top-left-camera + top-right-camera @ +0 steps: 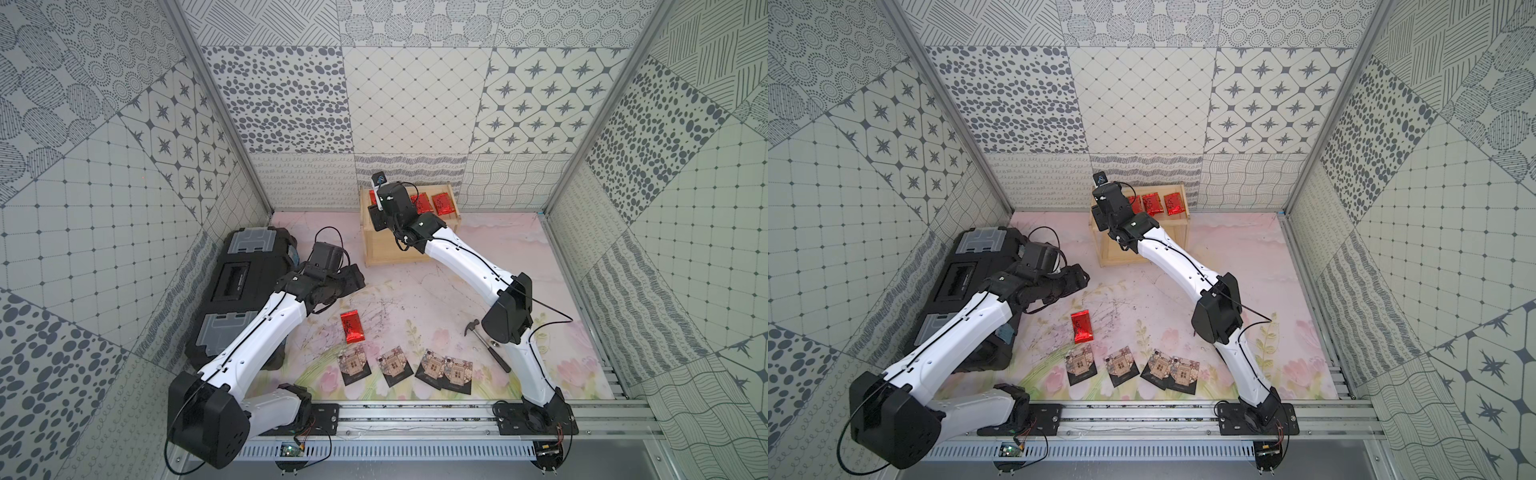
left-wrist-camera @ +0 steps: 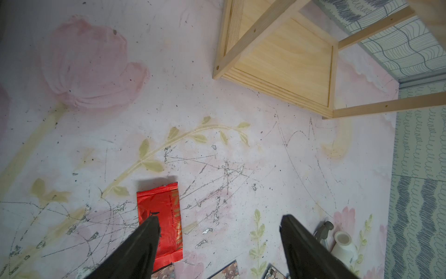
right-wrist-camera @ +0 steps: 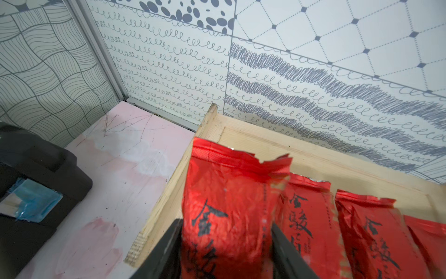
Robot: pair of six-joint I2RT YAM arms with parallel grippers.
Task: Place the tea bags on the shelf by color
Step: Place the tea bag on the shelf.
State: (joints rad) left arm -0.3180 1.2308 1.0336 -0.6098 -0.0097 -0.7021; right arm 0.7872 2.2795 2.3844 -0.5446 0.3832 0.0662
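- Lettering first: black brush characters run down the three shelved red packets [image 3: 306, 217] [image 3: 376, 232] [image 3: 432, 241], and "金駿" reads clearly at the head of them. Lower strokes blur out.
- Those three lie flat, tight side by side, on the top tier of the shelf [image 3: 241, 131].
- The right gripper [image 3: 225, 224] is clamped on a fourth, the held red packet [image 3: 229, 188], with a finger pressed to each side. It hangs over the top tier at the shelf end nearest the toolbox [image 1: 245, 282]. Its "金" shows just above the fingers.
- One loose red packet [image 1: 352, 327] lies on the floral mat [image 1: 415, 299], well out in front of the shelf. Gold print runs along its edge in the left wrist view, too fine to read.
- Red count is five: one gripped, three shelved, one on the mat.
- Four dark sachets [image 1: 353, 368] [image 1: 392, 365] [image 1: 432, 365] [image 1: 459, 374] sit in a row, farther from the shelf than the loose red packet. Each has a tan window print, and the last two overlap. Their small text can't be made out.
- The left gripper [image 2: 219, 218] is released, fingers spread wide with nothing between them. It hovers over the mat near the shelf's front corner on the toolbox side.
- One hammer [image 1: 486, 347] and one white plastic fitting [image 2: 342, 244] lie just beside each other, out in front of the shelf.
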